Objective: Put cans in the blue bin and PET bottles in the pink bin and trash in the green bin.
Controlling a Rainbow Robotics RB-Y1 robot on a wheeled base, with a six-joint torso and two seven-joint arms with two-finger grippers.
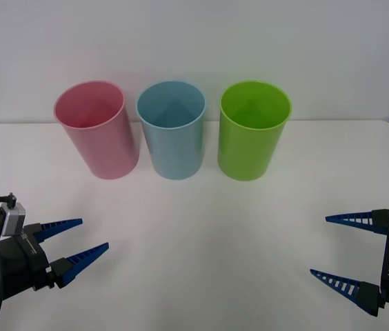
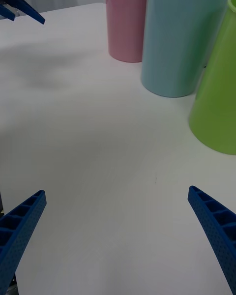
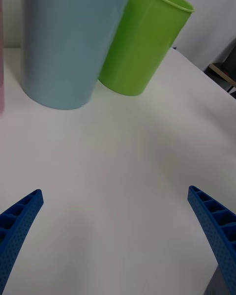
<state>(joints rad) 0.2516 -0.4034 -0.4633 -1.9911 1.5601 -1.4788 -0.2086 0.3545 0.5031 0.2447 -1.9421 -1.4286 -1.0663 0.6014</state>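
- White table (image 1: pixel 201 227) under a plain white wall is your work surface; both arms sit low at its near edge, one at each corner.
- Your left gripper (image 1: pixel 77 246) rests near the near-left corner, its blue ribbed fingers spread apart and holding nothing, pointing in toward the middle of the table.
- Ahead of that gripper and slightly inward stands the pink bin (image 1: pixel 98 131), upright, mouth open upward. It is the closest bin to your left gripper, though still well apart from it.
- Just beside the pink one comes the blue bin (image 1: pixel 172 131), midway between your two grippers and farther back than both.
- Next stands the green bin (image 1: pixel 252 131), upright, ahead of your right gripper and inward from it. The three bins form a tight row along the far side, likely so either arm can reach over an open mouth to drop something in.
- Your right gripper (image 1: pixel 336 248) waits near the near-right corner, fingers wide apart and holding nothing, aimed inward.
- No can, bottle or crumpled trash lies on the table between the grippers and the bins, so I judge there is nothing left for you to pick up.
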